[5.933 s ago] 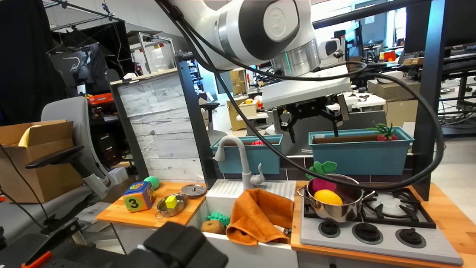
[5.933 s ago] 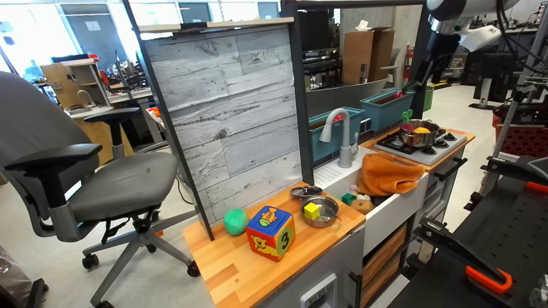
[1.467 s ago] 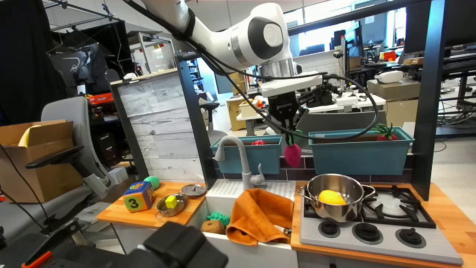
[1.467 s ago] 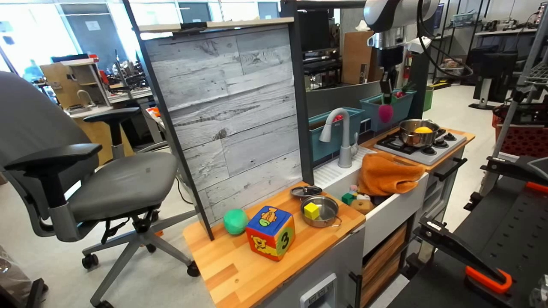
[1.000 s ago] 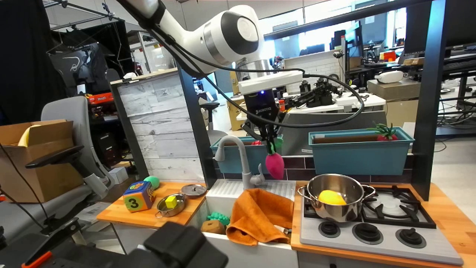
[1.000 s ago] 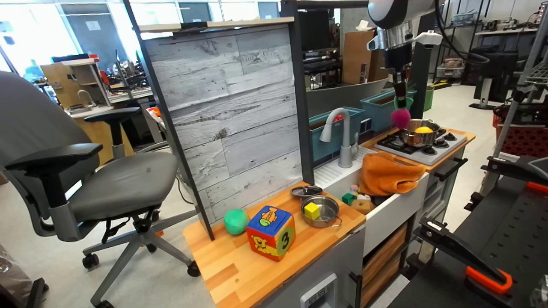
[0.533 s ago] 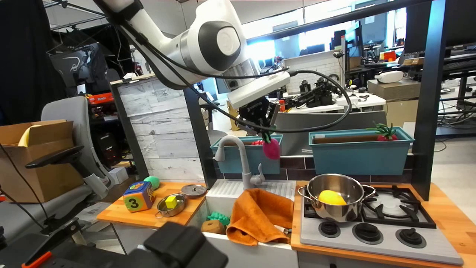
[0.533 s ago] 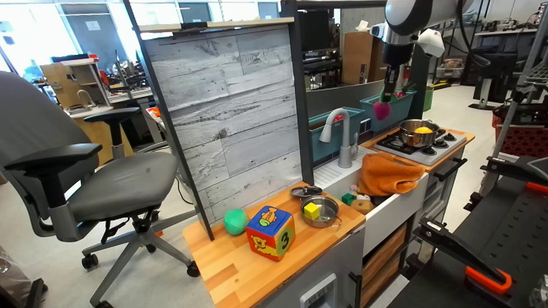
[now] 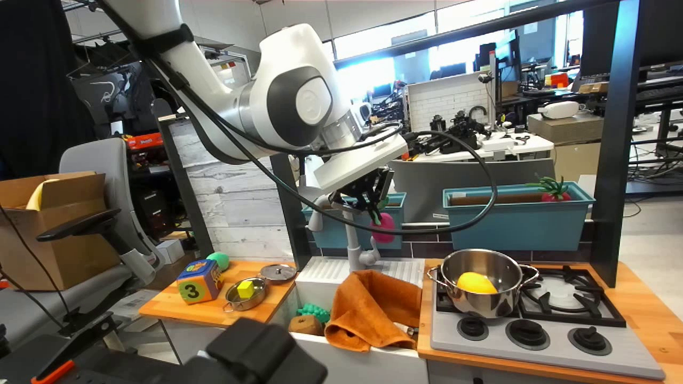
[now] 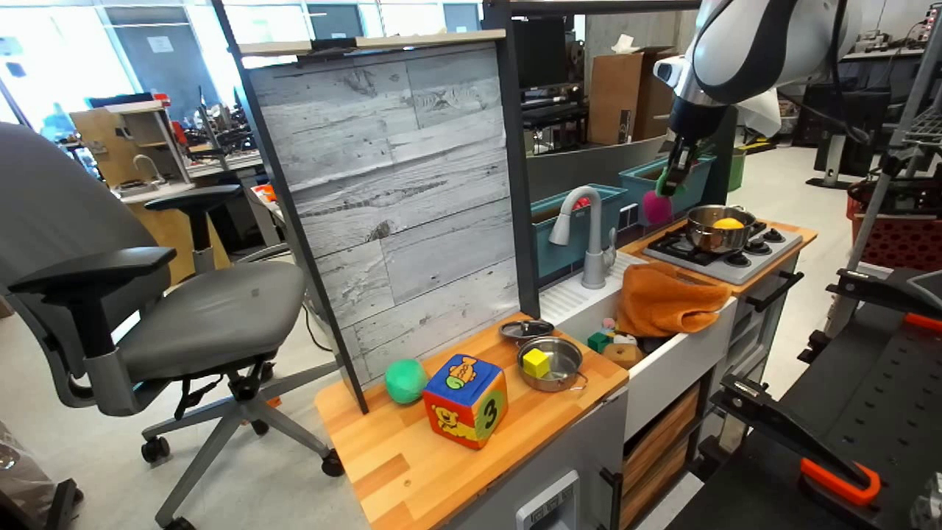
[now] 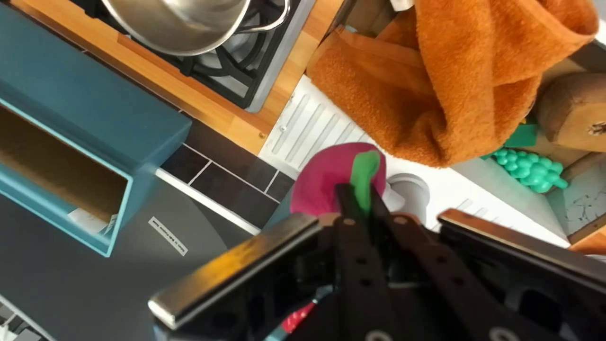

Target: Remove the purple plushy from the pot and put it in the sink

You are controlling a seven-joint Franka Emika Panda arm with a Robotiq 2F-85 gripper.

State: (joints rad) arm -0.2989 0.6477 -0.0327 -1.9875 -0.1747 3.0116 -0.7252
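My gripper (image 9: 375, 212) is shut on the green leaves of the purple plushy (image 9: 384, 229), which dangles in the air near the faucet. In the wrist view the leaves stand between the fingertips of the gripper (image 11: 360, 193), and the plushy's magenta body (image 11: 317, 173) shows beyond them, over the sink's ribbed back ledge. The sink (image 9: 368, 368) has an orange towel over much of its basin. On the stove, the silver pot (image 9: 483, 306) holds a yellow rounded item (image 9: 475, 282). An exterior view also has the plushy (image 10: 657, 209) left of the pot (image 10: 717, 241).
The grey faucet (image 9: 350, 242) rises close to the gripper. The orange towel (image 9: 373, 312) drapes over the sink's front. A green bumpy toy (image 11: 528, 168) and a brown item (image 11: 577, 111) lie in the basin. Teal planters (image 9: 517, 226) line the back; a black cable (image 9: 459, 229) loops off the wrist.
Several seconds ago the plushy sat in the pot and the gripper hung open above. Now the leaves are gripped, and the arm has carried the plushy toward the faucet, tilting lately.
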